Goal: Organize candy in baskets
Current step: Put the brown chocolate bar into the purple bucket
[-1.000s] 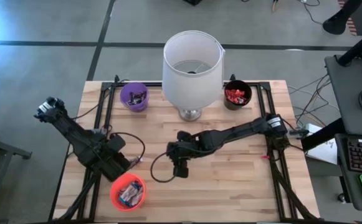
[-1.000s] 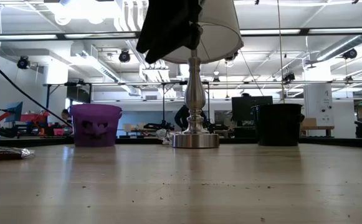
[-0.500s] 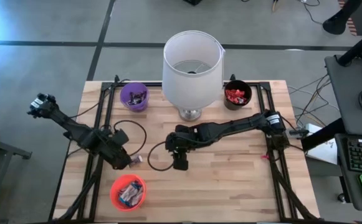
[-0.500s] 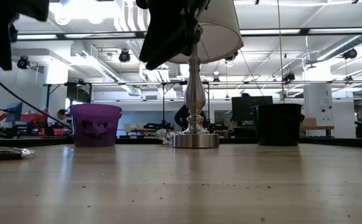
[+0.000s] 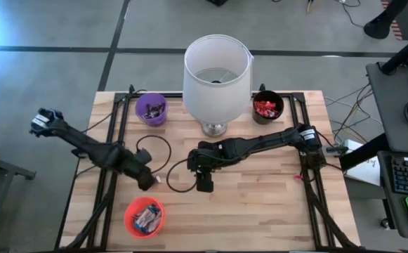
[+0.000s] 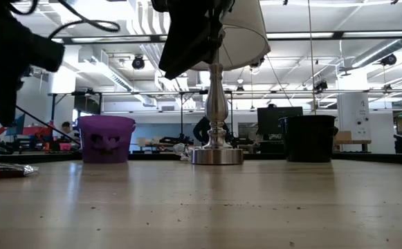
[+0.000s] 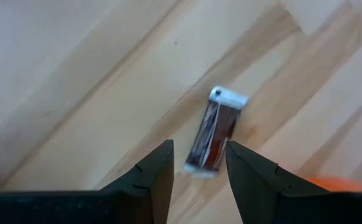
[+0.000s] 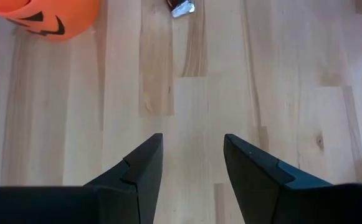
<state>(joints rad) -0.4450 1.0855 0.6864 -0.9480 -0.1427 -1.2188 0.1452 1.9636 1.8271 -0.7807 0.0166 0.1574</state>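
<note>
Since a second earlier, the left end effector (image 7: 196, 171) had come down to hover low over a lone dark-wrapped candy bar (image 7: 215, 137) lying flat on the tabletop (image 5: 260, 204). Its fingers stood open, the bar just ahead of and between their tips. The right end effector (image 8: 193, 162) hung open and empty over bare wood to the side. The bar looked light, small and slick in its shiny wrapper, so it would likely skid; pinching across its narrow middle seemed safest.
</note>
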